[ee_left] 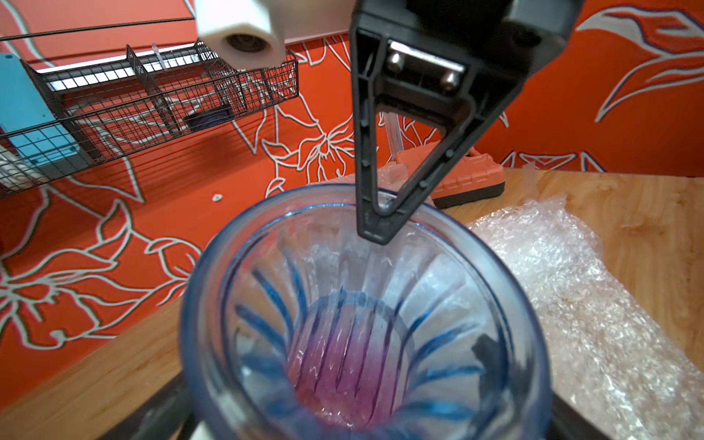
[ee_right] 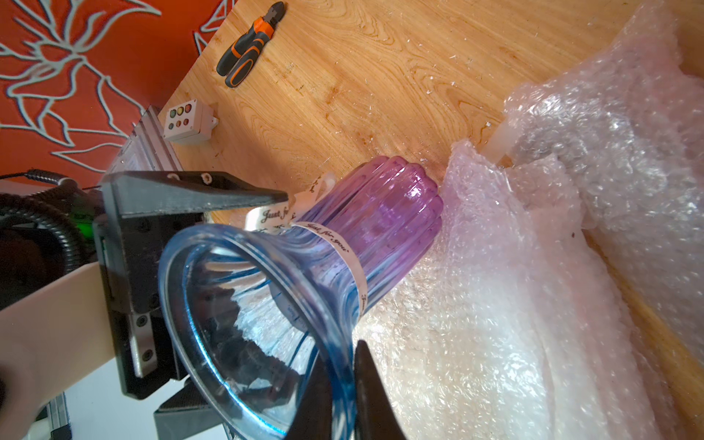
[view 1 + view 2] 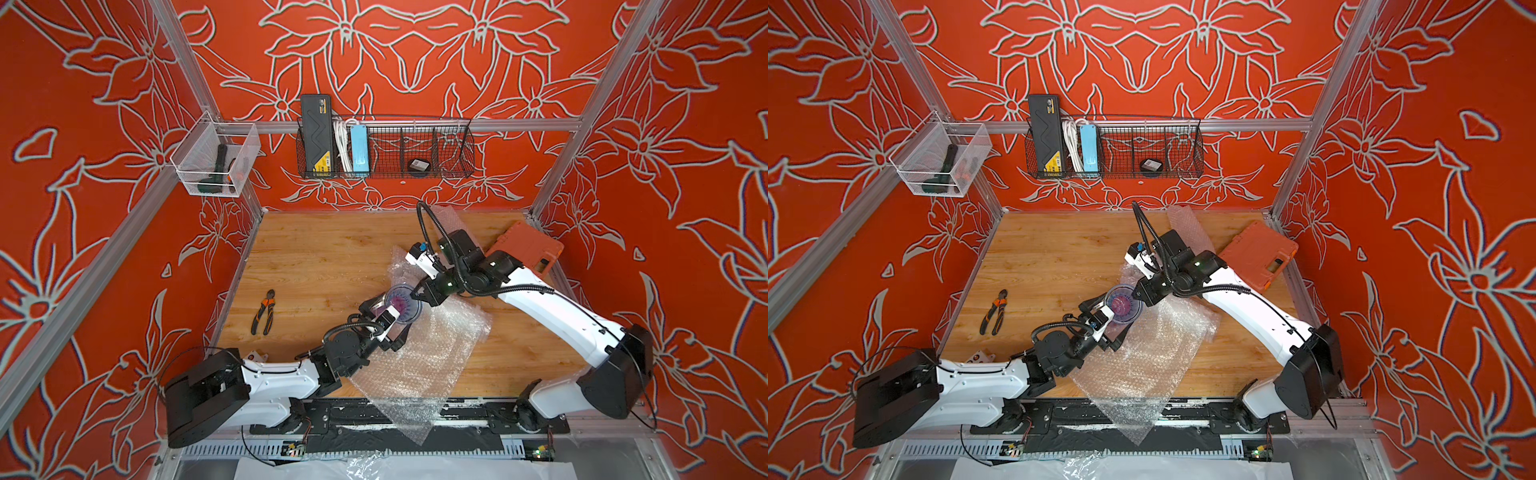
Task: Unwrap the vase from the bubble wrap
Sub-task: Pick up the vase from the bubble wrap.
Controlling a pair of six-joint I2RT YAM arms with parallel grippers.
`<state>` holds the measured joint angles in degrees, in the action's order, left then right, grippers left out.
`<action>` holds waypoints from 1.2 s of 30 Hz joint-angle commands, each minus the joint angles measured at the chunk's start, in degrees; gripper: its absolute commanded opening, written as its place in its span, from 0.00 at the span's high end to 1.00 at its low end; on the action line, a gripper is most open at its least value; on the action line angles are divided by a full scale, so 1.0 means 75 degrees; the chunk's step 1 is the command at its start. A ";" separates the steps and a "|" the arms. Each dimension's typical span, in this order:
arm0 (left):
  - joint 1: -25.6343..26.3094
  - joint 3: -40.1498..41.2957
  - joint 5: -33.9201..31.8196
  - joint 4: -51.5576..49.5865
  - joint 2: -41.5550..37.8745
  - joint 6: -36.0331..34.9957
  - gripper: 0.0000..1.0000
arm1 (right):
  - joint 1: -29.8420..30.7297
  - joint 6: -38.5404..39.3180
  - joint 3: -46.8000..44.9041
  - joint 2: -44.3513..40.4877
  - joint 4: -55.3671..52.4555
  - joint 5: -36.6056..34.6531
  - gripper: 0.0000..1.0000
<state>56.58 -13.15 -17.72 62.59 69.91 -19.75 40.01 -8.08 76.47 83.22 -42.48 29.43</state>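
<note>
- The vase (image 1: 362, 324) sits closest to the lens in the left wrist view, its flared blue mouth wide, ribbed walls running down to a purple base; a printed ribbon (image 2: 343, 244) rings the neck
- It stands roughly upright near the middle of the table (image 3: 316, 257), mouth up in both top views; its glass is bare, so the unwrapping looks all but done
- The bubble wrap (image 3: 419, 365) lies spread flat beside and under the base, reaching the near table edge; more of it lies crumpled behind the vase
- The right gripper (image 2: 343, 373) pinches the rim, one finger inside the mouth and one outside, coming from the far right side
- The left gripper (image 3: 390, 320) has its jaws spread wide on either side of the neck below the flare; whether either finger touches glass I cannot tell
- The relation that matters: the vase's long axis runs up between the left jaws, across their closing line, so the left arm seems best placed to take it
- Pliers (image 3: 263, 312) lie well apart to the left; an orange tool case (image 3: 525, 247) rests at the back right
</note>
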 commanded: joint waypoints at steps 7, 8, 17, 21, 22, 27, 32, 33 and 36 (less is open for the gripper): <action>-0.0271 -0.0372 0.0653 0.1217 0.0858 -0.0047 0.08 | -0.0040 -0.0002 0.0543 0.0113 0.0257 0.0226 1.00; -0.0294 -0.0407 0.0683 0.1228 0.0903 -0.0036 0.10 | -0.0038 -0.0001 0.0543 0.0128 0.0250 0.0220 1.00; -0.0401 -0.0498 0.0861 0.1180 0.1030 0.0090 0.43 | -0.0038 -0.0069 0.0574 0.0154 0.0287 0.0156 1.00; -0.0428 -0.0456 0.0909 0.1134 0.0991 0.0183 0.48 | -0.0038 -0.0075 0.0643 0.0177 0.0297 0.0160 0.96; -0.0430 -0.0450 0.0909 0.1146 0.1003 0.0218 0.48 | -0.0038 -0.0073 0.0656 0.0189 0.0300 0.0171 0.94; -0.0430 -0.0433 0.0866 0.1101 0.0935 0.0234 0.55 | -0.0038 -0.0084 0.0650 0.0144 0.0308 0.0197 0.79; -0.0491 -0.0402 0.0723 0.1019 0.0727 0.0219 0.61 | -0.0038 -0.0052 0.0773 0.0088 0.0232 0.0088 0.53; -0.0527 -0.0392 0.0693 0.0998 0.0686 0.0228 0.63 | -0.0041 0.0011 0.0891 0.0112 0.0103 0.0007 0.48; -0.0632 -0.0383 0.0625 0.0917 0.0584 0.0312 0.65 | -0.0058 0.0127 0.1098 0.0081 -0.0095 -0.0323 0.36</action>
<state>52.62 -15.64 -13.37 66.41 76.51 -18.44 39.42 -8.73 82.54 84.47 -41.82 28.97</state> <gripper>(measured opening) 0.610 0.628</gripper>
